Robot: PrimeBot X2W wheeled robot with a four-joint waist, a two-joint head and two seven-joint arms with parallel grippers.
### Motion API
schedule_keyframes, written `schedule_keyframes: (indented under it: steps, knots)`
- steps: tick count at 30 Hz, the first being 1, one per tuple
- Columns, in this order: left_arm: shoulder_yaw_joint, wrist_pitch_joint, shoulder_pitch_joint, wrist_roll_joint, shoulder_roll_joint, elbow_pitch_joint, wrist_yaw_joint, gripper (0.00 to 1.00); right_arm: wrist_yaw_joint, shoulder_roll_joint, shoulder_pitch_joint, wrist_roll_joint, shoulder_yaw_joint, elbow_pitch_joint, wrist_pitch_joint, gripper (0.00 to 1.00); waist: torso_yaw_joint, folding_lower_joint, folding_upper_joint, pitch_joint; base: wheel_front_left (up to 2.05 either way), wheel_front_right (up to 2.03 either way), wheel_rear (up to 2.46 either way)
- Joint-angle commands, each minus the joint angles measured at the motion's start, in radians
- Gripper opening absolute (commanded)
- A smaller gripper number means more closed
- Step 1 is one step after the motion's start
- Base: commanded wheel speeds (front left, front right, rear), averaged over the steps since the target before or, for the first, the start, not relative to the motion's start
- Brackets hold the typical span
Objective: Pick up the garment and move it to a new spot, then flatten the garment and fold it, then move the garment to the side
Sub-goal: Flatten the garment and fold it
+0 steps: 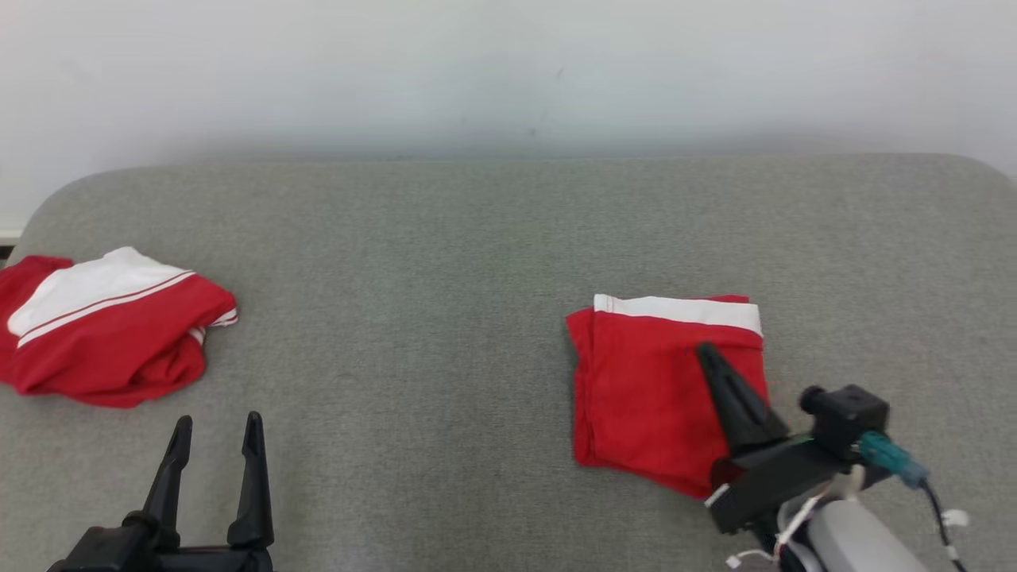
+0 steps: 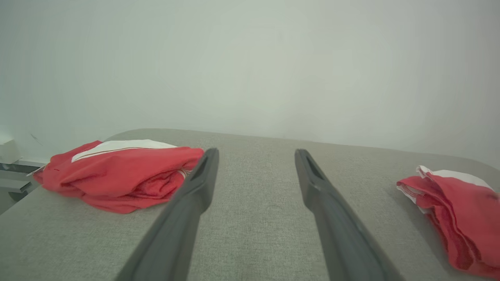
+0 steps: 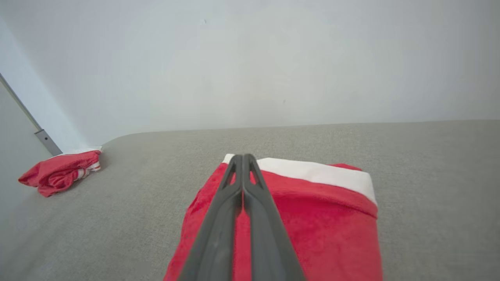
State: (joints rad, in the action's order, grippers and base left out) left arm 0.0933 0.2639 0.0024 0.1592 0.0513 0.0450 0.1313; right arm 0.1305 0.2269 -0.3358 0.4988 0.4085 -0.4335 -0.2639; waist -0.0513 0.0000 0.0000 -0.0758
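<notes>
Folded garment lies flat at 4 o'clock on the surface; flattening and folding look done. My right fingers are pressed shut over its cloth, gripping nothing I can see. My left fingers are spread wide, empty, at 7 o'clock. Probably left: shifting it aside. Another red heap sits at 9 o'clock.

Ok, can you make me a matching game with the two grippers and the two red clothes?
Things:
1. left gripper
2. right gripper
3. left garment
4. right garment

How they look:
A. folded flat
B. fingers wide open
C. bunched up
D. fingers shut together

Pairs: 1-B, 2-D, 3-C, 4-A
</notes>
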Motion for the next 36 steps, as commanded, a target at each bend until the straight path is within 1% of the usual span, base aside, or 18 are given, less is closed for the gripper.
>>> schedule_keyframes:
  steps: [1,4,5,9,12,14,15,16,22,28,36]
  knots:
    - [0.004,0.0,0.009,-0.009,0.001,-0.005,-0.001,1.0,0.001,0.015,0.029,-0.014,-0.032,0.026,0.0,0.0,0.036,0.0,0.0,0.017,0.0,0.0,0.0]
    - [0.014,0.0,0.02,-0.016,0.001,-0.008,-0.002,1.0,0.001,0.036,0.072,-0.049,-0.105,0.084,0.0,0.0,0.069,0.0,0.0,0.033,0.0,0.0,0.0]
    - [0.014,0.0,0.02,-0.016,0.001,-0.008,-0.002,1.0,0.001,0.036,0.072,-0.049,-0.105,0.084,0.0,0.0,0.069,0.0,0.0,0.033,0.0,0.0,0.0]
    - [0.03,0.0,0.037,-0.029,0.001,-0.015,-0.001,1.0,0.001,0.055,0.137,-0.1,-0.19,0.147,0.0,0.0,0.102,0.0,0.0,0.054,0.0,0.0,0.0]
    - [0.034,0.0,0.053,-0.034,0.007,-0.025,-0.002,1.0,0.001,0.053,0.185,-0.128,-0.241,0.192,-0.001,0.0,0.113,0.0,0.0,0.063,0.0,0.0,0.0]
    - [0.035,0.0,0.062,-0.04,0.011,-0.033,-0.002,1.0,0.001,0.045,0.214,-0.145,-0.261,0.221,0.0,0.35,0.116,0.0,0.0,0.068,0.0,0.0,0.0]
    - [0.033,0.0,0.068,-0.047,0.013,-0.037,-0.002,1.0,0.001,0.043,0.226,-0.155,-0.266,0.236,-0.001,0.82,0.116,0.0,0.0,0.071,0.0,0.0,0.0]
    - [0.03,0.0,0.076,-0.05,0.014,-0.039,-0.002,1.0,0.001,0.042,0.238,-0.167,-0.274,0.246,-0.001,1.0,0.116,0.0,0.0,0.077,0.0,0.0,0.0]
    - [0.004,0.0,0.118,-0.049,0.034,-0.055,-0.002,1.0,0.001,0.016,0.29,-0.194,-0.313,0.288,0.0,1.0,0.097,0.0,0.0,0.098,0.0,0.0,0.0]
    - [-0.008,0.0,0.136,-0.027,0.043,-0.061,-0.002,1.0,0.001,-0.002,0.32,-0.212,-0.335,0.292,0.0,1.0,0.065,0.0,0.0,0.109,0.0,0.0,0.0]
    - [-0.007,0.0,0.14,-0.012,0.051,-0.048,-0.002,1.0,0.001,-0.011,0.336,-0.224,-0.327,0.287,-0.001,1.0,0.047,0.0,0.0,0.11,0.0,0.0,0.0]
